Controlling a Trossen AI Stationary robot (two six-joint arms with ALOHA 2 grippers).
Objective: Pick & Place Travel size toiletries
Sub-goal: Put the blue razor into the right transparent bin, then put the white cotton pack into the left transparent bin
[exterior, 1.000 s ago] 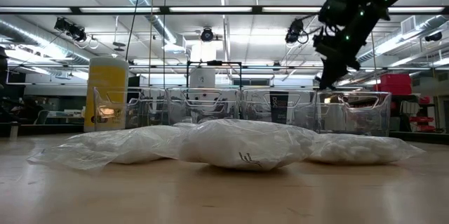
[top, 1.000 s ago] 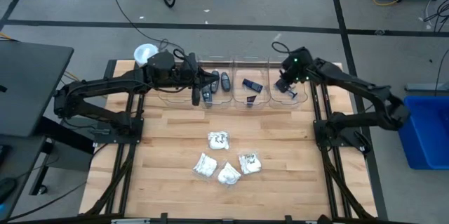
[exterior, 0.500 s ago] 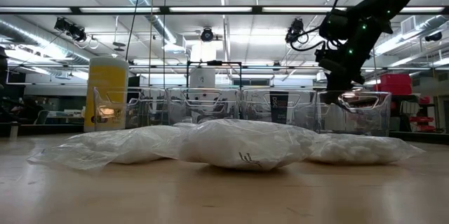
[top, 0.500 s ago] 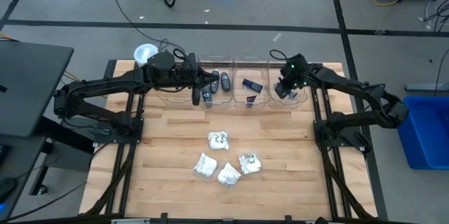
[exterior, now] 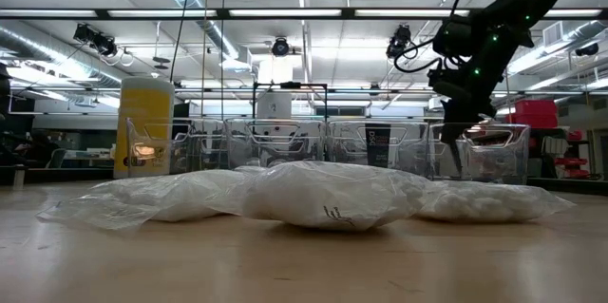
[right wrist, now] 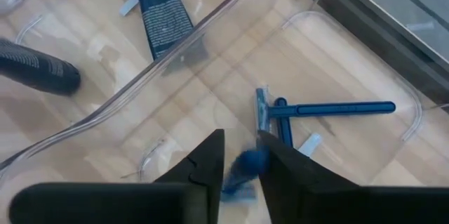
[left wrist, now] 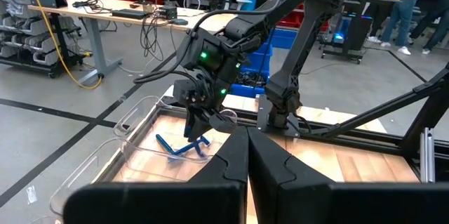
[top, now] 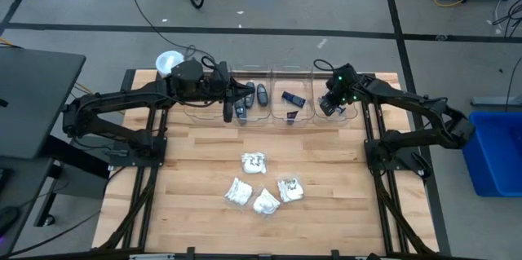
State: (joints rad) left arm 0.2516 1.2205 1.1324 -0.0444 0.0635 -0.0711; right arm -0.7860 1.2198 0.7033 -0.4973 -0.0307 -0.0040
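Right now I have the right gripper (right wrist: 238,155) lowered into the clear bin (top: 337,114) at the right end of the row along the tabletop's far edge. Its fingers stand narrowly parted, and a blue razor (right wrist: 242,171) sits blurred in the gap between them; I cannot tell whether they grip it or it is loose. Another blue razor (right wrist: 330,109) lies flat on the floor of that same bin, with the end of a 3rd thin blue piece just beside its head.

In the neighbouring bin (top: 291,105) I see a dark rectangular piece (top: 293,98), and the bin (top: 253,105) left of that holds dark oval pieces (top: 262,94).

The left gripper (top: 227,112) hangs above the left part of the bin row, its fingers pressed fully together on nothing.

4 white plastic packets (top: 262,185) lie clustered on the bare wood near the middle of the tabletop, toward the near edge, well apart from both grippers. From table height they fill the foreground (exterior: 332,191).

A tall yellow cylinder (exterior: 143,124) with a white lid stands at the far left corner, just beside the bin row.
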